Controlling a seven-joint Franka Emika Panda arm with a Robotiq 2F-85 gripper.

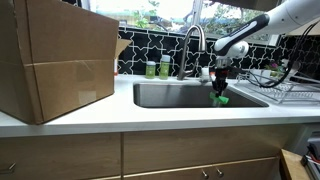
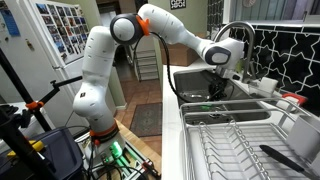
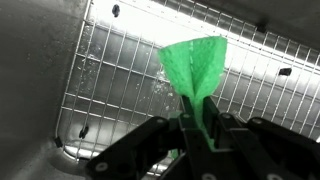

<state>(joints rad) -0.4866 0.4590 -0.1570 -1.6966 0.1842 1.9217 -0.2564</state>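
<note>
Kitchen counter point(image 1: 150, 118) w/ a pale top, a steel sink point(image 1: 160, 97) set in it and dark patterned tile behind. A big cardboard box point(image 1: 55, 60) stands at one end and a dish rack point(image 1: 295, 93) at the other. Two small green containers point(image 1: 151, 69) sit on the ledge beside the faucet point(image 1: 192, 45). Your gripper point(image 1: 219, 84) hangs over the sink, just past the faucet, pinched tight on a green piece point(image 1: 220, 98) that dangles below it at about rim height. In the wrist view the fingers point(image 3: 160, 140) clamp the middle and the rest fans out past them. The wire grid point(image 3: 110, 80) on the sink floor lies behind it, and they look apart, not touching. Handling, imo: it looks thin, light and prob. floppy, since it creases where you pinch it. Can't tell if it's cloth or soft plastic. A light squeeze should be enough, no crush risk. The grid looks wet, so it may be slick. Best hold is where you have it, across the middle w/ both pads flat on the fold, a bit deeper if it starts to slide.
</note>
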